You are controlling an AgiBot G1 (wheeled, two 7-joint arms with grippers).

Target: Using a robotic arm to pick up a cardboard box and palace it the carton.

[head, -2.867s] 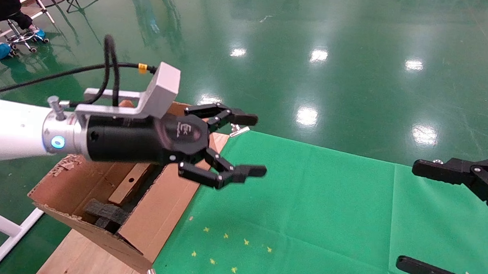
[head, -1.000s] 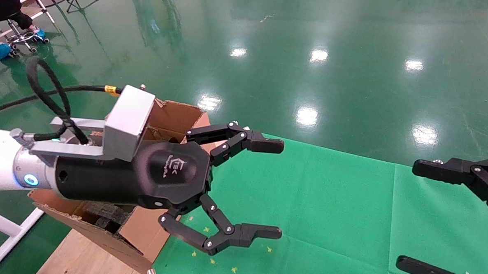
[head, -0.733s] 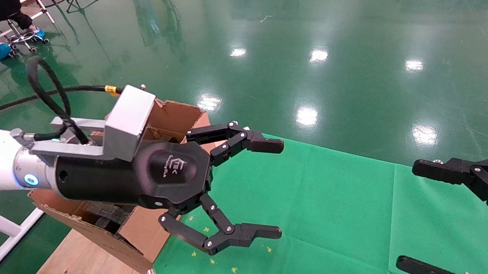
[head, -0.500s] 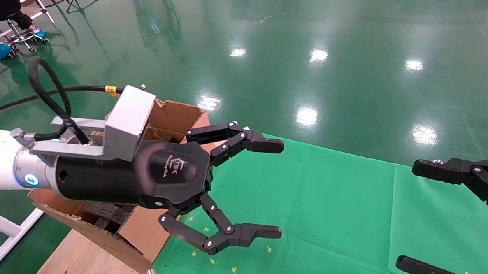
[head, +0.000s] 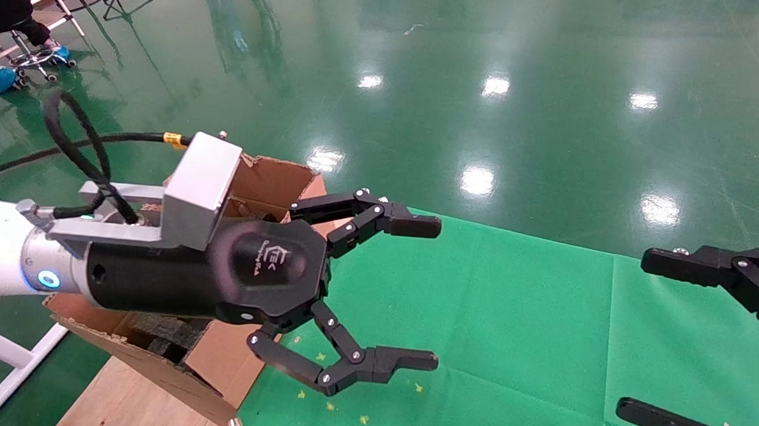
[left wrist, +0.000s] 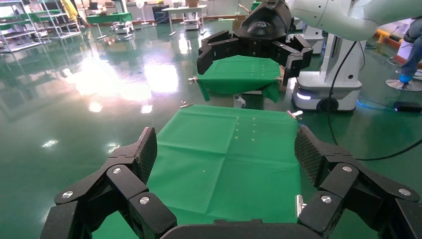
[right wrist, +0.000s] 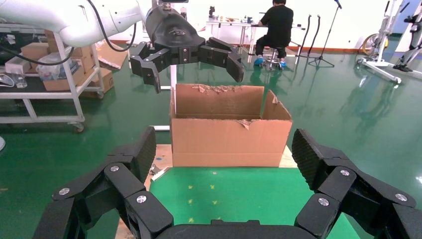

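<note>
carton (head: pixel 219 360): open-topped, torn flaps, at the green cloth's (head: pixel 509 334) left edge; black foam (head: pixel 163 335) inside.
cardboard box: the carton itself, visible; the left arm covers most of the carton's interior.
left gripper (head: pixel 418 291): fingers spread wide, empty, above the carton's cloth-side wall.
right gripper (head: pixel 630 333): spread, empty, over the cloth's far side from the carton.
floor (head: pixel 487 83): glossy green, beyond the carton.
</note>
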